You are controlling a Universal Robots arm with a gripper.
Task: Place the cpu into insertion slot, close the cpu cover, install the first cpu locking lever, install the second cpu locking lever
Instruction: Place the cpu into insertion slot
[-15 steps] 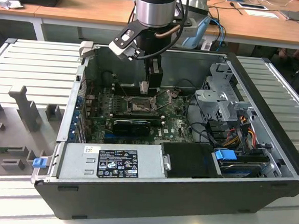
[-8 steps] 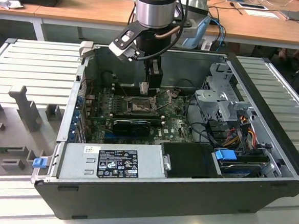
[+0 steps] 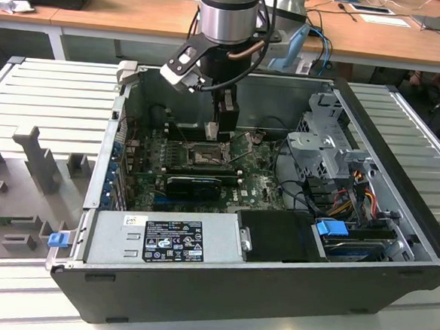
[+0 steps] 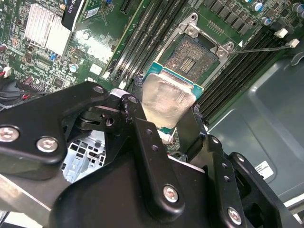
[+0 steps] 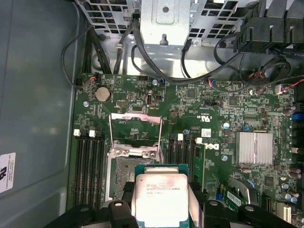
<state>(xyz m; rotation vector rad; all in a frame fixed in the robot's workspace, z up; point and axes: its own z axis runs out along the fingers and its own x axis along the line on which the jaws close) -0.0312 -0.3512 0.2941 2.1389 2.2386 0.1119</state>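
Wooden desks (image 3: 140,16) run behind the slatted metal table (image 3: 51,93) where the open computer case (image 3: 272,289) lies, and I have the arm reaching down into it over the green motherboard (image 5: 247,109). My gripper (image 4: 164,124) is clamped on the cpu (image 4: 166,100) by two opposite edges, silver face towards the wrist cameras. I judge the chip to be hanging above the insertion slot (image 5: 122,178) and not yet seated, since the dark pin field lies bare in both wrist views. The cpu cover (image 5: 135,151) stands swung open beside the socket, and one thin locking lever (image 4: 266,48) sticks out free. So I'm on the first step, placing the chip. As I read it, that calls for squaring its edges to the black socket frame and lowering it flat, without dragging across the pins.
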